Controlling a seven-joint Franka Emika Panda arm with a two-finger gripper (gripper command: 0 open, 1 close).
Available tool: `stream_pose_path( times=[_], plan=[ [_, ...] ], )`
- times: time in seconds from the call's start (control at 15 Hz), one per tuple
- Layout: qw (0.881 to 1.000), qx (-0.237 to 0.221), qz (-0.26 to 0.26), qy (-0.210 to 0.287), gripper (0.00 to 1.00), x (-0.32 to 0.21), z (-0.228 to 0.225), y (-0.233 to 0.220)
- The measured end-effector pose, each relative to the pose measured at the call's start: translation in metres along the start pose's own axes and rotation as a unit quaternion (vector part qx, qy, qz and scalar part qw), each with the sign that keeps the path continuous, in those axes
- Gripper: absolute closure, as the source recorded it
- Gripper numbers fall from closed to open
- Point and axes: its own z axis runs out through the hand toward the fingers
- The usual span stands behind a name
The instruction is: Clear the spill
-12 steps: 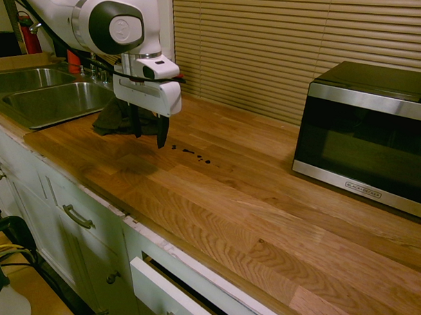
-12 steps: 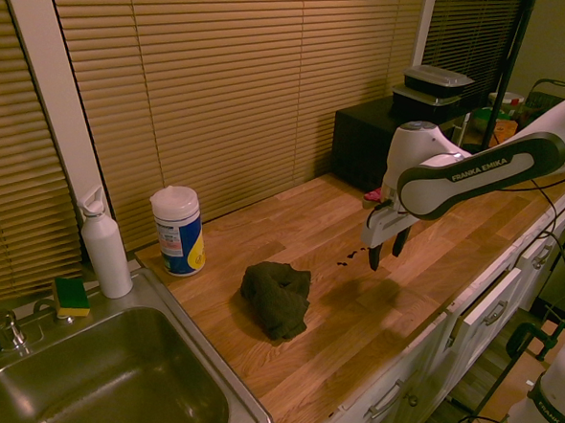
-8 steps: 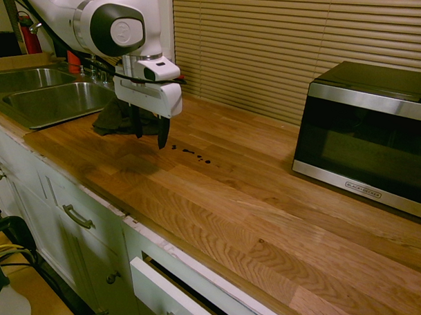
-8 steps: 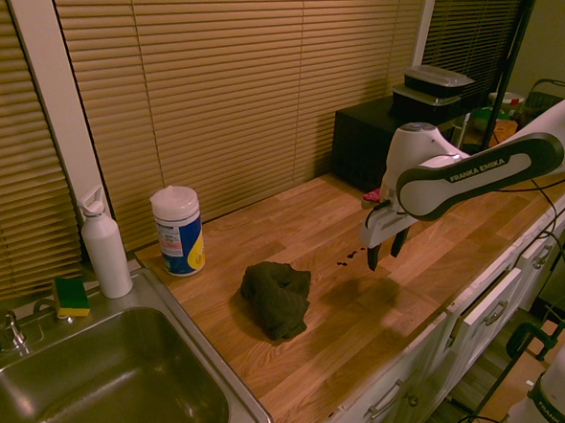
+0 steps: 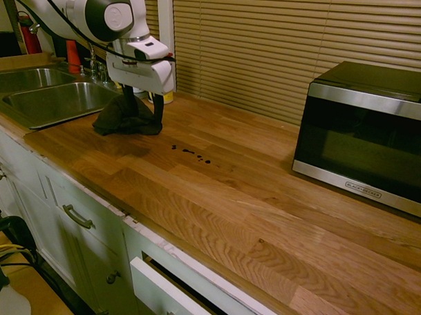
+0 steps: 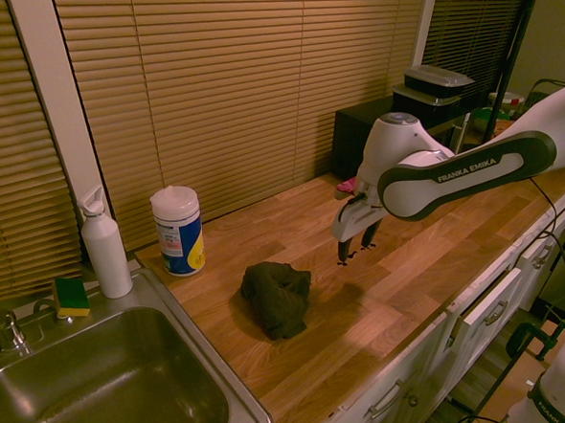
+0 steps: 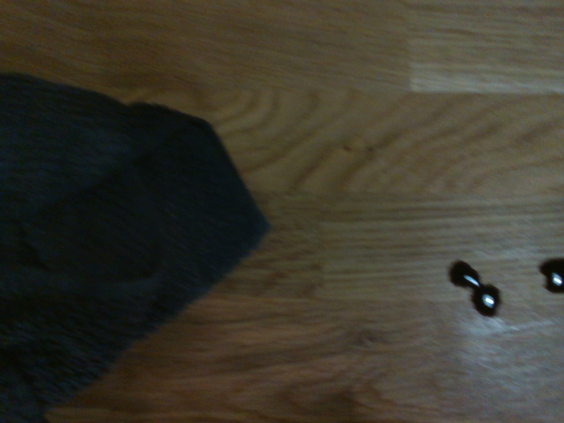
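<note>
Wrist view shows part of the spill [image 7: 476, 289] as glossy black drops on the wooden desk [image 7: 352, 141], each catching a small white highlight, two of them touching and a third apart at the picture's edge. From the first exterior view the spill [image 5: 191, 153] reads as a short line of tiny dark specks on the bare wood, between the dark cloth [image 5: 127, 117] and the microwave [image 5: 367, 132], nearer the cloth. The cloth lies crumpled in a loose heap, dark grey-black; its pointed corner fills one side of the wrist picture [image 7: 106, 238], close to the drops but not touching them. The tool [image 5: 140, 105] hangs pointing down above bare wood beside the cloth, its two dark fingers [image 6: 343, 250] spread wide with nothing between them, clear of the cloth and the wood. Further out, a steel sink [image 6: 102, 395] is set into the desk; its basin looks empty. By its rim stand a white bottle [image 6: 104, 243], a yellow-and-green sponge [image 6: 72, 296] and a tub of wipes [image 6: 178, 230], lid closed.
</note>
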Motion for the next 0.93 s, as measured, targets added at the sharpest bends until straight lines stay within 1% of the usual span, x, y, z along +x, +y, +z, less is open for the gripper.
stream_pose_path(
  times=[0.2,0.53,0.73,0.93],
  plan=[
    [1.000,0.021,-0.006,0.009,0.00,-0.015,-0.001,-0.039],
    [0.998,0.054,0.006,0.034,0.00,-0.041,-0.013,-0.096],
    [0.997,0.065,0.010,0.049,0.00,-0.063,-0.019,-0.138],
    [0.996,0.068,0.027,0.057,0.00,-0.078,-0.015,-0.170]
  ],
)
